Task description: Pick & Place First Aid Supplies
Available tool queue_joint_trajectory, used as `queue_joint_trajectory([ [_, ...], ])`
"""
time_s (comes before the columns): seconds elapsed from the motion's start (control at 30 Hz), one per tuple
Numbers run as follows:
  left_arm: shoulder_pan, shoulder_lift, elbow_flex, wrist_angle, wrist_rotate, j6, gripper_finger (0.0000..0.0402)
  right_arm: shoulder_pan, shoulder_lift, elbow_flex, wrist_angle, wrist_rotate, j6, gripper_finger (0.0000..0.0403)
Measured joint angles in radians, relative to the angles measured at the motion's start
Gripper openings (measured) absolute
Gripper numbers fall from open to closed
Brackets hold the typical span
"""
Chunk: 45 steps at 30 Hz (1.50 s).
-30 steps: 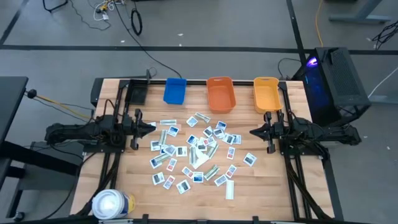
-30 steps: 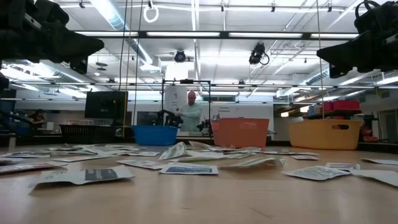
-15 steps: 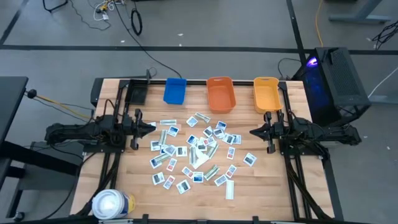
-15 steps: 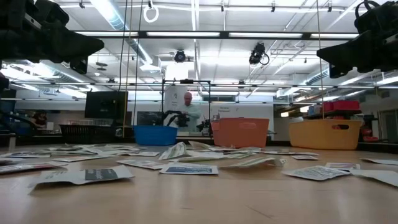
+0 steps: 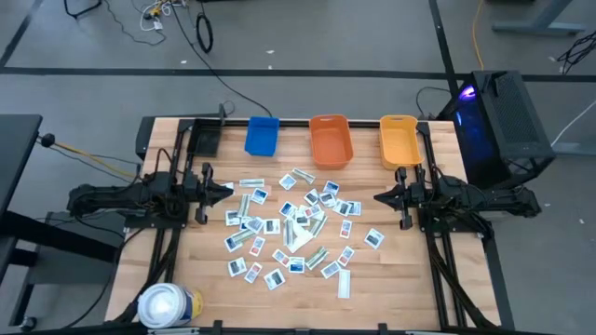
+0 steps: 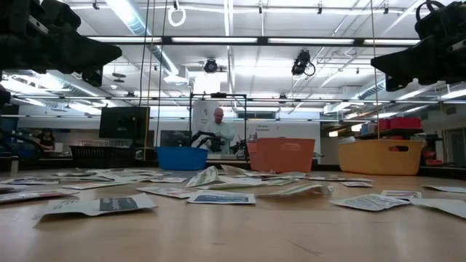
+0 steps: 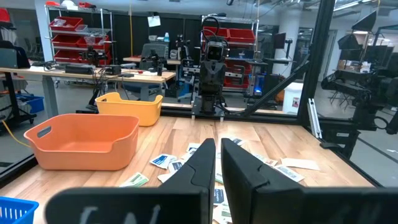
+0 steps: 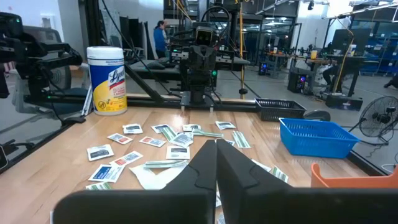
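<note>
The first aid supplies (image 5: 293,226) are many small flat white packets with blue or red print and some pale greenish strips, lying flat and scattered over the middle of the wooden table, seen too in the low view (image 6: 218,191). My left gripper (image 5: 229,187) hangs shut at the table's left edge, level, above the table, beside the nearest packets. My right gripper (image 5: 377,197) hangs shut at the right edge, pointing toward the pile. Both hold nothing; their own views show the shut fingers (image 7: 217,165) (image 8: 216,163).
A blue bin (image 5: 263,136), an orange bin (image 5: 331,140) and a yellow bin (image 5: 398,140) stand in a row along the far edge. A white wipes canister (image 5: 168,305) lies at the near left corner. A person (image 6: 218,131) stands in the room beyond the table.
</note>
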Motion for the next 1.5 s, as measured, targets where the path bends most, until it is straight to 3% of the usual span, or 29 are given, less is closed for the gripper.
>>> queue_joint_trajectory([
  [0.47, 0.0, 0.0, 0.0, 0.0, 0.0, 0.0, 0.0032, 0.0, 0.0, 0.0, 0.032, 0.0, 0.0, 0.0013],
  [0.57, 0.0, 0.0, 0.0, 0.0, 0.0, 0.0, 0.0032, 0.001, 0.0, 0.0, 0.119, -0.003, 0.014, 0.0013],
  [0.83, 0.0, 0.0, 0.0, 0.0, 0.0, 0.0, 0.0032, 0.001, 0.0, 0.0, 0.478, -0.05, 0.297, 0.0013],
  [1.0, 0.0, 0.0, 0.0, 0.0, 0.0, 0.0, 0.0032, 0.001, 0.0, 0.009, 0.692, -0.044, 0.307, 0.0013],
  [1.3, 0.0, 0.0, 0.0, 0.0, 0.0, 0.0, 0.0032, 0.001, 0.061, 0.222, 0.597, 0.159, 0.177, 0.0013],
  [1.5, 0.0, 0.0, 0.0, 0.0, 0.0, 0.0, 0.0032, 0.001, 0.176, 0.431, 0.487, 0.195, 0.192, 0.0013],
])
